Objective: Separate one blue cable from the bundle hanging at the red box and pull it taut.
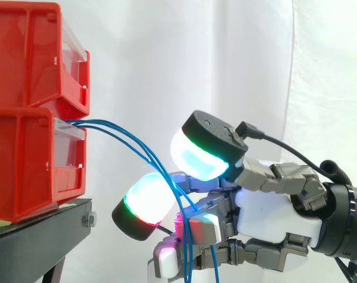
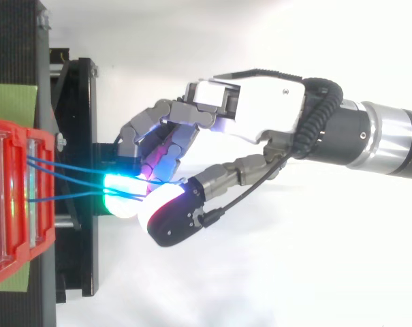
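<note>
Three thin blue cables (image 1: 131, 141) come out of the front of the lower red bin (image 1: 25, 165). They arc slackly down to the right and hang below the hand (image 1: 267, 218). The hand reaches in from the right, its fingers curled round the cables just off the bin. One green-and-red glowing pad (image 1: 146, 206) sits left of the strands. The cyan thumb pad (image 1: 205, 153) stands apart above them. From above, the cables (image 2: 69, 167) run from the bin (image 2: 42, 204) and meet at the fingers of the hand (image 2: 260, 109). Whether a single strand is parted from the others I cannot tell.
A second red bin (image 1: 30, 53) is stacked on the lower one. Both rest on a black stand (image 1: 36, 236) whose edge lies just left of the fingers. A white curtain hangs behind.
</note>
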Controlling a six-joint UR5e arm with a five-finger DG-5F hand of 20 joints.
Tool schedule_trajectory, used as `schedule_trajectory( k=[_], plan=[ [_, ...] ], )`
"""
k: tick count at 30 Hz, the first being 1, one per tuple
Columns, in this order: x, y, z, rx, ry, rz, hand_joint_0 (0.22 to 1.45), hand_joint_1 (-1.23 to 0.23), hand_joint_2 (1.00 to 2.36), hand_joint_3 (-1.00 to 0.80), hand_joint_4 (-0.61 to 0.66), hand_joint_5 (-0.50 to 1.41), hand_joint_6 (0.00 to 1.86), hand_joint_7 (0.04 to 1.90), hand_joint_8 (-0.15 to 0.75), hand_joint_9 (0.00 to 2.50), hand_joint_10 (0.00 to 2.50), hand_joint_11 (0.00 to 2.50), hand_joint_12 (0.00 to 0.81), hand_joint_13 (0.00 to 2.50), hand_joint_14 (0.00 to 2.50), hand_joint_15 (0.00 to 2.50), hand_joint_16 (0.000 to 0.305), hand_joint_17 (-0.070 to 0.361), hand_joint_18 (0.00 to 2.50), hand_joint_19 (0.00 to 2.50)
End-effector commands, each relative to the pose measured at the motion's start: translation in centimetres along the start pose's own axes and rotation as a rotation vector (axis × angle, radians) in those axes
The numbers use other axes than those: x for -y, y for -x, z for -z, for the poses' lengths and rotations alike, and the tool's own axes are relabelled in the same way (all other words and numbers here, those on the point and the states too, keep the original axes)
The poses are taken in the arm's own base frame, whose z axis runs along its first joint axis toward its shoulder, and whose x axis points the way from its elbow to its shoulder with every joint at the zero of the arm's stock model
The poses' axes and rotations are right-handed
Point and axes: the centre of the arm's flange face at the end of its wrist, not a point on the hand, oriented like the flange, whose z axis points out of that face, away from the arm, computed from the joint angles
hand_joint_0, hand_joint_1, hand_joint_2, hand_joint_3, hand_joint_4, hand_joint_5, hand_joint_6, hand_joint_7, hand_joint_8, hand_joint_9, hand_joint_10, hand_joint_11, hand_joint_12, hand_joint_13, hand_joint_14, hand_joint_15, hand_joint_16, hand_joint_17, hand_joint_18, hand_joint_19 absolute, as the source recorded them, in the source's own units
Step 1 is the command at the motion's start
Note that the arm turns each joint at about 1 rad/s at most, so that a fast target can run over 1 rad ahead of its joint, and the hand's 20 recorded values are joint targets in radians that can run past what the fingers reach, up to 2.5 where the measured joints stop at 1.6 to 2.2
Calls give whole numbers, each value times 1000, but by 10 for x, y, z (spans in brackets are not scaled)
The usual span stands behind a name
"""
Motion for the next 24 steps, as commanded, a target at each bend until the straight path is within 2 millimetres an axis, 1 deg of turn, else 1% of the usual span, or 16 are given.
schedule_trajectory(
  k=[1,4,7,9,11,12,14,16,17,20,21,24],
  plan=[
    [0,3,0,-6,2,-5,581,-534,1000,-500,152,-176,882,869,351,1193,13,1118,332,1024,22,624,31,69,647,443],
    [0,5,0,-8,2,-17,597,-497,1001,-485,148,-171,885,880,354,1204,13,1117,336,1033,20,629,31,70,658,456],
    [2,10,0,-2,-2,-38,614,-517,1009,-390,125,-172,893,923,358,1201,14,1125,335,1035,22,630,31,70,663,461],
    [2,12,1,0,-5,-46,609,-587,1017,-258,127,-177,911,960,358,1185,13,1165,342,1034,22,639,32,71,667,466],
    [2,15,0,1,-7,-46,607,-623,1018,-206,119,-181,923,969,354,1182,12,1188,342,1033,23,643,32,73,672,475],
    [3,17,1,-4,-9,-45,611,-658,1020,-159,89,-183,926,1018,347,1179,11,1235,343,1034,21,657,33,75,678,483],
    [3,21,0,-8,-5,-44,619,-688,1021,-120,60,-186,938,1030,347,1187,7,1274,347,1035,22,662,35,80,695,489],
    [2,22,-1,-11,-3,-44,630,-711,1021,-100,36,-189,950,1031,344,1190,7,1296,345,1033,23,682,36,82,697,504],
    [1,26,-2,-12,2,-43,642,-727,1022,-87,6,-194,966,1014,337,1190,5,1321,340,1026,24,694,37,84,703,521],
    [1,30,-3,-18,3,-42,671,-773,1024,-75,-40,-200,974,1095,324,1187,3,1367,335,1028,22,705,38,86,720,534],
    [1,31,-3,-18,3,-41,688,-790,1024,-86,-61,-204,984,1071,316,1184,3,1366,338,1026,24,721,39,87,725,547],
    [1,34,-3,-16,3,-40,732,-819,1023,-161,-57,-206,989,1073,310,1190,2,1388,336,1023,23,722,40,90,740,575]
  ],
)
